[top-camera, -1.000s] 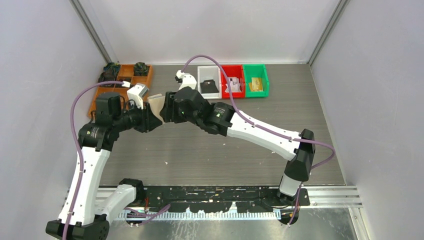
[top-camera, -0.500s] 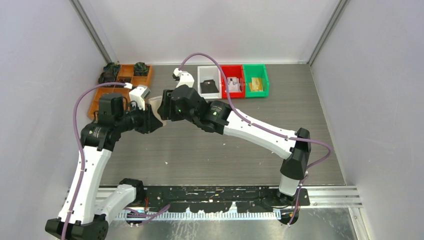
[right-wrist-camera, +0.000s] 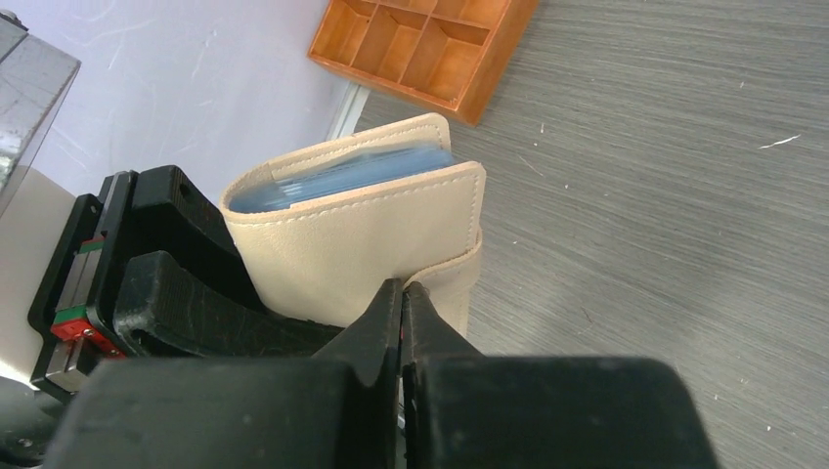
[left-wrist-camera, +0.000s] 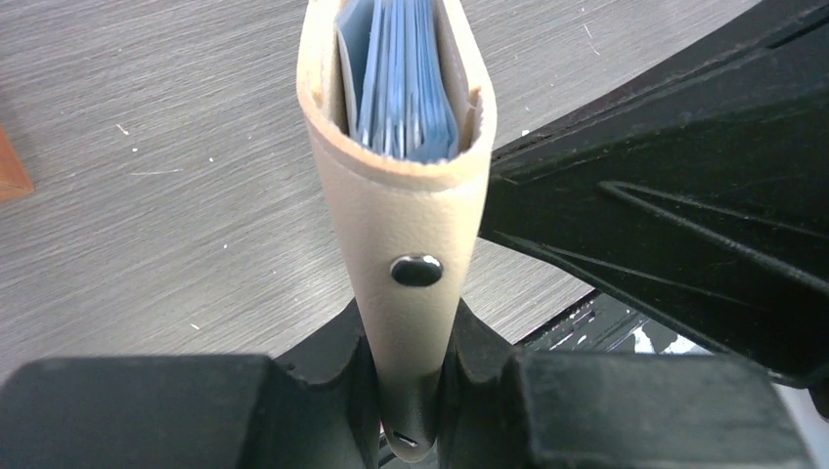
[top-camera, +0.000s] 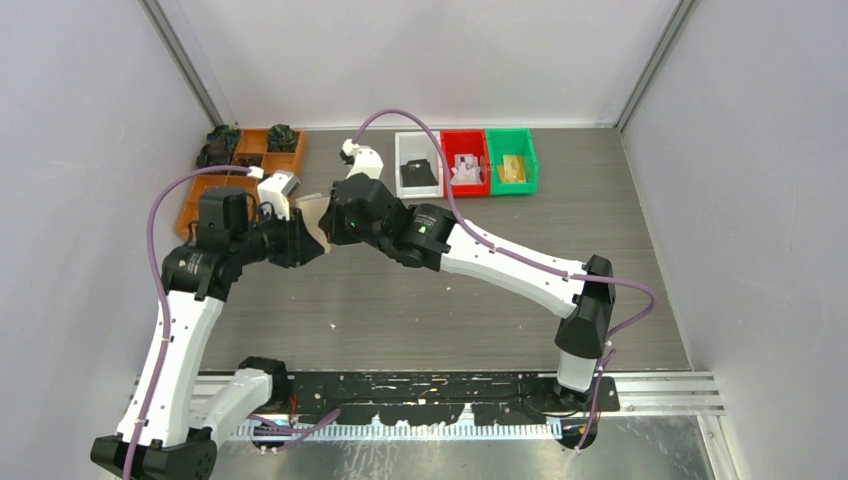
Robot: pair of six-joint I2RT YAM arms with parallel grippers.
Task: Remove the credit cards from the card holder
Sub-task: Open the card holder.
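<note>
Where the arms work: grey brushed table top (top-camera: 500, 300), pale lilac walls (top-camera: 430, 60) on three sides.
Far left: orange-brown compartment tray (top-camera: 193, 205); dark objects (top-camera: 282, 135) in its far cells, too small to name.
Far middle: white plastic bin (top-camera: 418, 136) holds a black card (top-camera: 420, 176); red plastic bin (top-camera: 465, 135) holds white-pink cards (top-camera: 467, 168); green plastic bin (top-camera: 510, 133) holds a gold-yellow card (top-camera: 514, 168).
Wallet: tan-beige folding card holder (left-wrist-camera: 411, 215), above the table between the arms, silvery-blue pockets (left-wrist-camera: 401, 78) showing.
Left tool: left gripper (left-wrist-camera: 409, 376) clamped on the card holder's snap end.
Right tool: right gripper (right-wrist-camera: 402, 298) tips pressed together at its strap; whether they nip it, cannot tell.
</note>
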